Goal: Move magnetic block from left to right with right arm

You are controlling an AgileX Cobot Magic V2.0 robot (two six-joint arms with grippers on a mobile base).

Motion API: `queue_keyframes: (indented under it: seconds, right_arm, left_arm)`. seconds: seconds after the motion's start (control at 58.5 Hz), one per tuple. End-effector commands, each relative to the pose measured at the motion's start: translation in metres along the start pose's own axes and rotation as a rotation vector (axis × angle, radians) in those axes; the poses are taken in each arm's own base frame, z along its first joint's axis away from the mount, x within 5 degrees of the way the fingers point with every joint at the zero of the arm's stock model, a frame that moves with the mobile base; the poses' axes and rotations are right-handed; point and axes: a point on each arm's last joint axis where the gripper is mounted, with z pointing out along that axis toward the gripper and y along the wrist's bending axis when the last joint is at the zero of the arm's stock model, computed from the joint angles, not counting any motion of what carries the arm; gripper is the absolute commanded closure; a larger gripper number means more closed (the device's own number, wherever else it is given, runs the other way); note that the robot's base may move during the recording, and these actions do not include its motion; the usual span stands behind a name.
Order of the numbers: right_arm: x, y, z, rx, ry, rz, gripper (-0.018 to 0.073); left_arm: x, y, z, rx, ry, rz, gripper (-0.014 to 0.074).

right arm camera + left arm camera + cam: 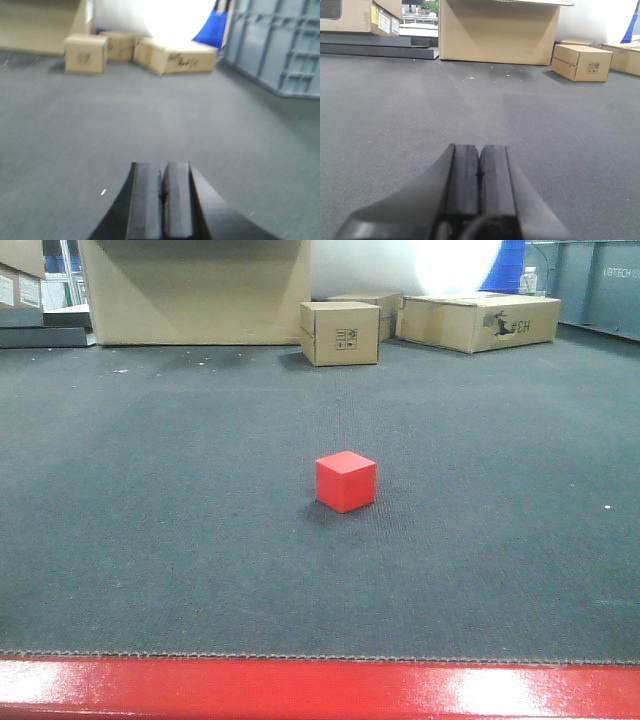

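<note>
The magnetic block (346,481), a small plain red cube, rests alone on the dark grey mat near the middle of the front view. No gripper shows in that view. In the left wrist view my left gripper (480,152) is held level well above bare mat, its two black pads pressed together with nothing between them. My right gripper (162,170) looks the same in the right wrist view: pads closed on each other, empty, over bare mat. The cube appears in neither wrist view.
A glossy red rail (320,690) runs along the near table edge. Tan cardboard boxes stand at the far side: a big one (195,290), a small one (340,332), a flat one (480,322). A blue-grey crate (280,45) stands far right.
</note>
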Motion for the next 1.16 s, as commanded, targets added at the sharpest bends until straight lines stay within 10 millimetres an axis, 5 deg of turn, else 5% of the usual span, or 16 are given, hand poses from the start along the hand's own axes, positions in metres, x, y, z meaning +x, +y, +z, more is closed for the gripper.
queue_keyframes:
  seconds: [0.0,1.144]
  right_arm:
    - [-0.009,-0.0023,-0.0033,0.036,-0.121,-0.022,0.0502]
    - [-0.0085,-0.0024,-0.0032,0.037,-0.116,-0.026,0.0502]
  left_arm:
    - [-0.0051,0.0002,-0.0008,0.003,-0.089,-0.011,0.0722]
    - [-0.0051,0.0002,-0.0008,0.003,-0.089,-0.011,0.0722]
